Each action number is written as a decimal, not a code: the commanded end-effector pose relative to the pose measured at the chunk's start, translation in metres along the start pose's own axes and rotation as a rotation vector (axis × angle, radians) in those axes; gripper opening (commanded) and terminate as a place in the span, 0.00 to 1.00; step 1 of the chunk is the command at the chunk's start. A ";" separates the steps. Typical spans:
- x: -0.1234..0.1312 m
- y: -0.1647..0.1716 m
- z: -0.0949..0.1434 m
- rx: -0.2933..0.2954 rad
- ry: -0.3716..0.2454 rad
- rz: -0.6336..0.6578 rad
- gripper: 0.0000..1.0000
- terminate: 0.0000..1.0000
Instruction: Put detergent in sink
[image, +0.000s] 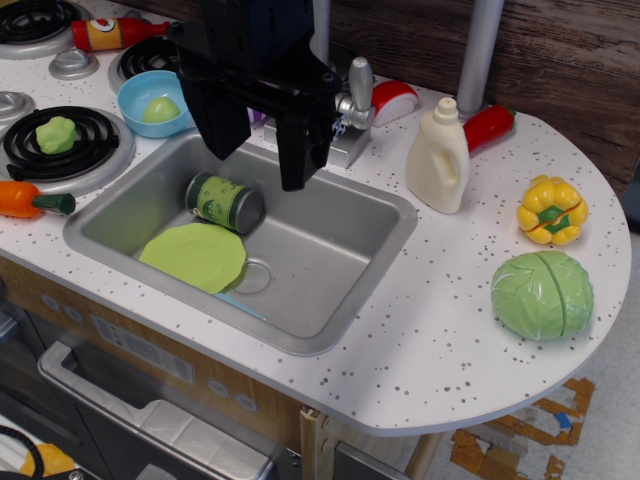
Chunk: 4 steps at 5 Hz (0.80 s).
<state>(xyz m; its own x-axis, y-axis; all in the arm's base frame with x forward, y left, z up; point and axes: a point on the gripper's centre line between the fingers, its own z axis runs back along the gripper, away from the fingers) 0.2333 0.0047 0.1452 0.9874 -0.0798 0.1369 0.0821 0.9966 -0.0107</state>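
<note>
The detergent (439, 157) is a cream-white bottle with a round cap. It stands upright on the speckled counter, just right of the sink's far right corner. The sink (345, 262) is a brushed-steel basin in the middle of the counter. It holds a green can (224, 201) lying on its side and a lime-green plate (196, 256) next to the round drain. My black gripper (262, 148) hangs open and empty above the sink's back edge, well left of the detergent.
A grey faucet (355, 105) stands behind the sink. A blue bowl (152, 103), a ketchup bottle (112, 33) and burners (62, 140) lie to the left, with a carrot (28, 199). A yellow pepper (551, 209), a green cabbage (542, 294) and a red item (488, 125) lie to the right.
</note>
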 end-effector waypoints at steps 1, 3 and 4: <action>0.000 0.000 0.000 0.000 0.000 0.000 1.00 0.00; 0.067 -0.022 -0.002 0.029 -0.006 0.374 1.00 0.00; 0.101 -0.031 -0.008 0.044 -0.075 0.483 1.00 0.00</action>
<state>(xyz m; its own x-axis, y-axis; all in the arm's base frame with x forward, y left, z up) 0.3412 -0.0391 0.1360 0.8659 0.4480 0.2227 -0.4555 0.8900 -0.0191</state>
